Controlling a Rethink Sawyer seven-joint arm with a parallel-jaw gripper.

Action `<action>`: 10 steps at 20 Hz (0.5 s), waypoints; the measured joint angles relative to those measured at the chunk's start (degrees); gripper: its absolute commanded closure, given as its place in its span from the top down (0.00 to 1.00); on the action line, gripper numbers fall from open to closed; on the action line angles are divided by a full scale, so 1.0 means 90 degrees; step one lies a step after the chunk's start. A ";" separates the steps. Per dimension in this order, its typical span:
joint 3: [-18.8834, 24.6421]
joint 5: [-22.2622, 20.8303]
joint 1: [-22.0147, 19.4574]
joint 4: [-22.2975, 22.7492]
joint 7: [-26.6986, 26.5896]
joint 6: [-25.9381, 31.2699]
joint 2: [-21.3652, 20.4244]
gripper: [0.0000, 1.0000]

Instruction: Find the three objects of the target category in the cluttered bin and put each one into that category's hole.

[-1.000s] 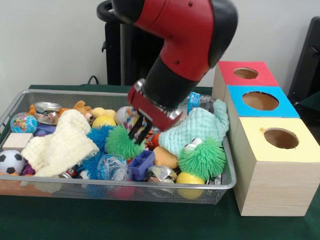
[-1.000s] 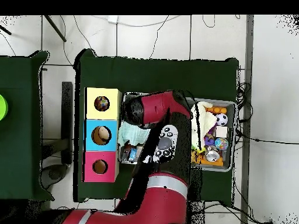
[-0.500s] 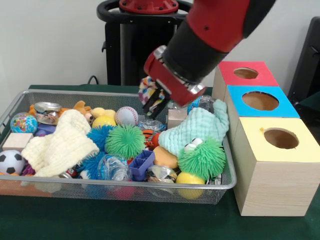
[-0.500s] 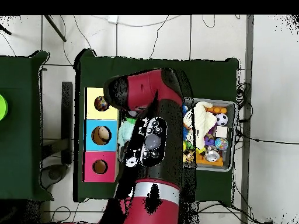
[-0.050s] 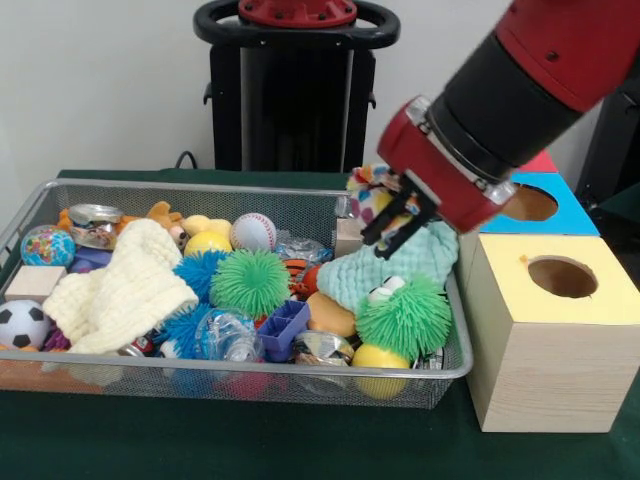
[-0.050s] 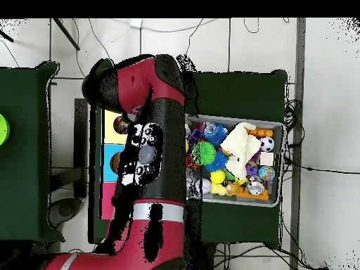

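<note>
Gripper (image 5: 398, 222): dark fingers pinched on a crumpled multicoloured cloth (image 5: 371, 193), carried in the air above the right end of the wire bin (image 5: 250, 378), close to the boxes. In the overhead view the arm covers both gripper and cloth.

Multicoloured cloth: patterned, crumpled, small. Judged light and fairly firm; a round surface may roll out of a narrow pinch, so hold is best across its widest part, as it appears to be now.

Mint cloth (image 5: 392, 262): soft, lying crumpled at the bin's right end, directly beneath the gripper.

Green spiky ball (image 5: 406, 318): at the bin's front right corner, just below the cloth; a second green spiky ball (image 5: 250, 283) sits mid-bin. Both judged soft and springy.

Baseball (image 5: 253, 231): near the bin's back edge, centre.

Yellow box (image 5: 552, 330): hole on top, just beside the bin's right end. Blue box (image 5: 573, 215) behind it, partly hidden by the arm.
</note>
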 measured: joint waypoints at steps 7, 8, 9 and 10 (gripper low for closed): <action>-0.0165 0.0008 0.0371 -0.0589 0.0078 0.0588 0.0637 0.00; -0.0222 0.0039 0.0509 -0.0595 0.0171 0.0641 0.0760 0.00; -0.0237 0.0057 0.0549 -0.0595 0.0203 0.0651 0.0792 0.00; -0.0251 0.0085 0.0592 -0.0595 0.0246 0.0659 0.0826 0.00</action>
